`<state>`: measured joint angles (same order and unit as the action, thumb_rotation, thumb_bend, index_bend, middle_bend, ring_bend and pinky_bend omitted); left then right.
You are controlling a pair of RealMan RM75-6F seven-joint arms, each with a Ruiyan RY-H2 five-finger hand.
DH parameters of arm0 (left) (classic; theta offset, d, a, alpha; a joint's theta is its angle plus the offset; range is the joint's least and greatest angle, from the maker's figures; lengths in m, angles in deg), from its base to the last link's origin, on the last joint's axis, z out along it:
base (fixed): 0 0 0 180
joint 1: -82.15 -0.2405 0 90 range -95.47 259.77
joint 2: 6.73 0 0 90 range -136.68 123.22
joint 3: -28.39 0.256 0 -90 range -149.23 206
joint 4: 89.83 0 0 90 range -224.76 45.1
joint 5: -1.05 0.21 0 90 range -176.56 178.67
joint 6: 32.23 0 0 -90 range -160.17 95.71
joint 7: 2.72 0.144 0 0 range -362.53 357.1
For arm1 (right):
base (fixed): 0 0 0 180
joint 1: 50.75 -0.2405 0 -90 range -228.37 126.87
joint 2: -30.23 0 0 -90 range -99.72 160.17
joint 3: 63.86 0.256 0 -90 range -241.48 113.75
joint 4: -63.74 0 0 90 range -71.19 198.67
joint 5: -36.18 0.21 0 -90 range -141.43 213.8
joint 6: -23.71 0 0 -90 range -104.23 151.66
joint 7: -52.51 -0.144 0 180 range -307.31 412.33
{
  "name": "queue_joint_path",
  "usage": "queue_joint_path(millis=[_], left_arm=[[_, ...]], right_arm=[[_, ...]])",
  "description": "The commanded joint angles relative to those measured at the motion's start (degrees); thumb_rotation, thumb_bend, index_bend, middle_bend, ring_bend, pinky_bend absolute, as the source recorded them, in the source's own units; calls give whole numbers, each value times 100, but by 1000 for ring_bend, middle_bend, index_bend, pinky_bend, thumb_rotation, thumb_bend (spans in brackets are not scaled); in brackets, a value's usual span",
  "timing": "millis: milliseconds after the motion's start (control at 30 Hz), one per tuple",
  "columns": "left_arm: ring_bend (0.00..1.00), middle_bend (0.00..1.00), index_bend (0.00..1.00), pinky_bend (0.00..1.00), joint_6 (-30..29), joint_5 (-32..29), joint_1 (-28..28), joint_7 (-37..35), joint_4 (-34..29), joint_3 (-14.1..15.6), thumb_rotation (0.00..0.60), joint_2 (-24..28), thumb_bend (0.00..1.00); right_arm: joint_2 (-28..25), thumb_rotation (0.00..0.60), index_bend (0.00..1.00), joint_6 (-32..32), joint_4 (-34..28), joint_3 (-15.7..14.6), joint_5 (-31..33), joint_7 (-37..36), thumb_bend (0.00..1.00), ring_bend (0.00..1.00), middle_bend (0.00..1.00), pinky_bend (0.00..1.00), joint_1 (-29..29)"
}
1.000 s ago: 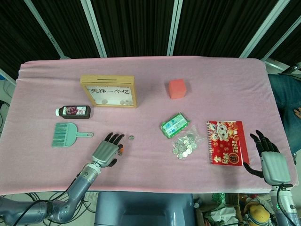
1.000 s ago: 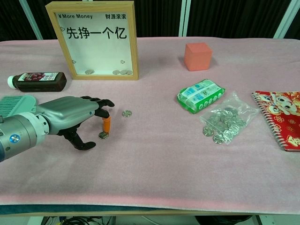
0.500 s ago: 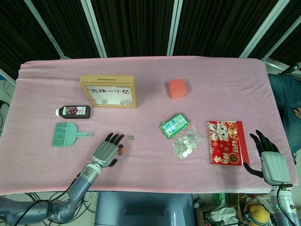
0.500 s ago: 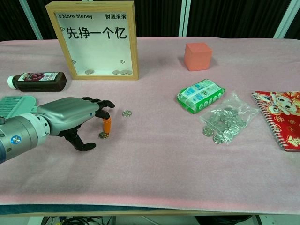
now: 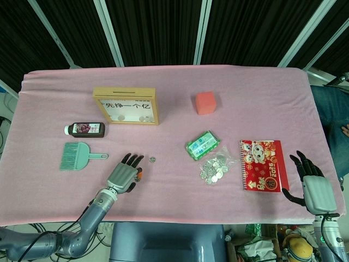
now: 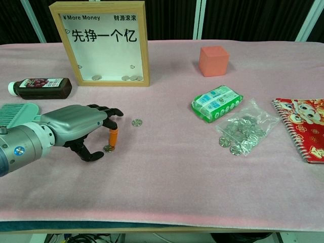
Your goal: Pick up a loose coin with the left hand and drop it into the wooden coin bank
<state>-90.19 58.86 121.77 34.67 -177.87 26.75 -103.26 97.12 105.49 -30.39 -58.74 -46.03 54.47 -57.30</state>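
So nearest the front edge, the left hand [image 6: 76,126] sits low over the pink surface [image 6: 167,177], fingers [image 6: 101,110] stretched out, except an orange-tipped one bent down and touching a coin [image 6: 108,148] that lies flat on the cloth; the thumb sits just beside it. Can't tell if the coin is actually pinched or just pressed. A second loose coin [image 6: 136,122] lies just past the fingers, not touched. The right hand [image 5: 315,188] is over by the surface's right front corner, fingers spread, holding nothing.

Containers: a clear bag [image 6: 243,126] has a pile of coins in it, a few spilled at its open mouth. Beside it, the green packet [image 6: 216,103], and a red notebook [image 6: 302,126] at the right. On the left, a teal brush [image 5: 76,155] and a dark bottle [image 6: 38,87] on its side.

Further back, the bank [image 6: 104,43] stands upright, a handful of coins showing at the bottom behind its clear front. A pink cube [image 6: 213,61] sits well right of it.

Plenty of bare cloth between hand and bank. Behind the far edge, dark curtain with pale struts.
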Motion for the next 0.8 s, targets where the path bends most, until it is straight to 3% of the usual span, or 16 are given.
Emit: queue_joint_path(millis=[33, 800], left_arm=[[0, 42, 460, 0, 9, -31, 10, 31, 19, -9, 600, -15, 384], [0, 43, 466, 0, -27, -138, 63, 456, 35, 85, 600, -91, 366]], right_arm=[[0, 600, 119, -4, -1, -1, 1, 2, 143, 96, 14, 193, -1], [-11, 600, 119, -11, -2, 2, -6, -47, 143, 96, 14, 193, -8]])
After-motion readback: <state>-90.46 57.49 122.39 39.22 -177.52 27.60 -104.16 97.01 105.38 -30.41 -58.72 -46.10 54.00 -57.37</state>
